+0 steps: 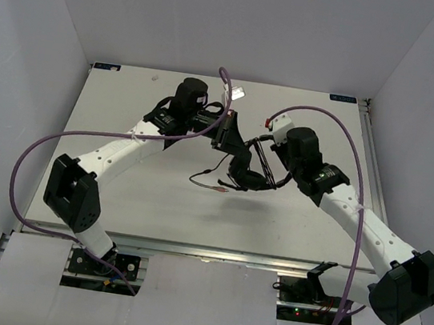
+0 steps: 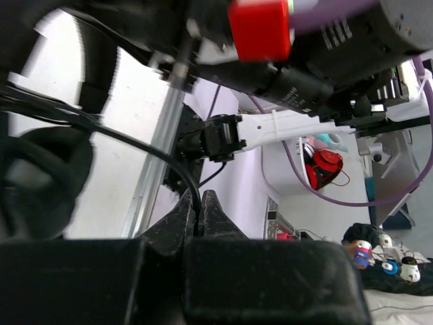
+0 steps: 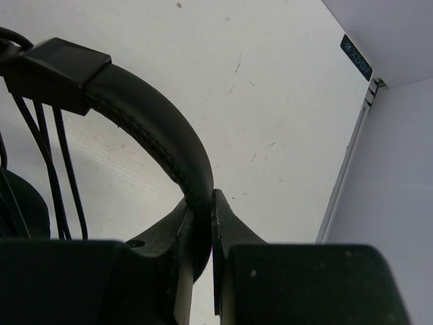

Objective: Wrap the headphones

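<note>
Both extended: left claw (image 2: pixel 197 215), right claw (image 3: pixel 201 227) gripping headphones (image 1: pixel 243 172).

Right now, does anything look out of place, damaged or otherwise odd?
Nothing looks damaged or spilled. The right gripper is shut on the headband of the headphones, and the left gripper pinches the cord. The only untidy bit is the cord's plug end, trailing loose left of the headphones, not yet wrapped.
</note>
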